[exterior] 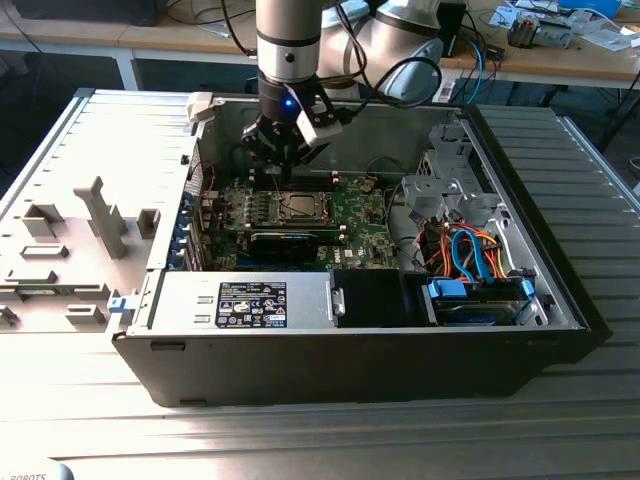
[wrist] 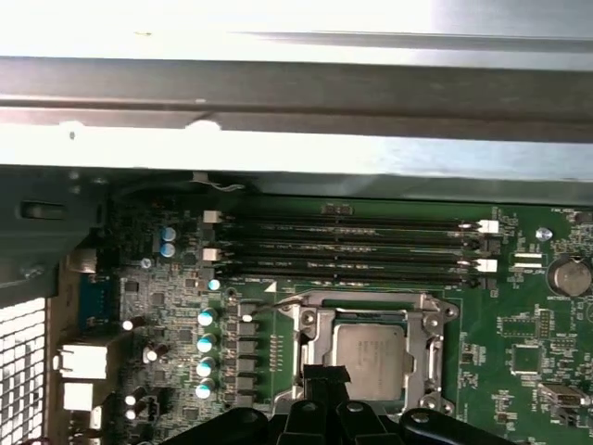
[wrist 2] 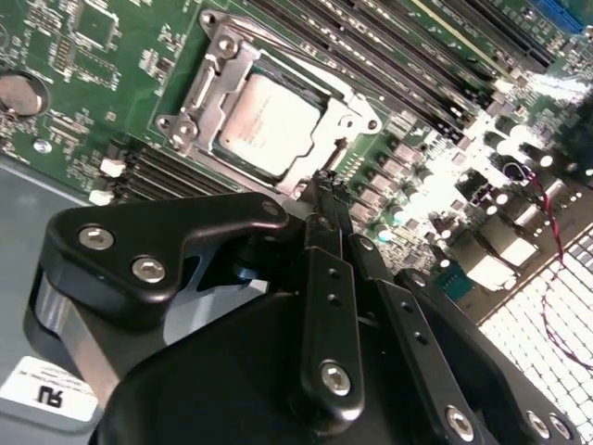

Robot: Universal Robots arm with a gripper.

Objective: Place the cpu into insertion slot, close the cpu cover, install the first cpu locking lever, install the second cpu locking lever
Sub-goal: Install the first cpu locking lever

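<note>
An open black computer case lay on its side on the ribbed metal desk, its green motherboard facing up. Toward the exterior view's right, a metal drive cage and a tangle of blue and orange cables crowded the case; at the near edge sat a grey power supply. To the exterior view's left, grey fixture blocks stood on the desk beside the case. The arm reached down from above into the case. On the board, long black memory slots ran alongside the insertion slot. The cpu lay seated in that slot, with the cpu cover down around it, its silver top showing through the window. The tool hovered just beside the cover's edge, fingers brought close together and holding nothing; whether the tips touched the frame I cannot tell.
</note>
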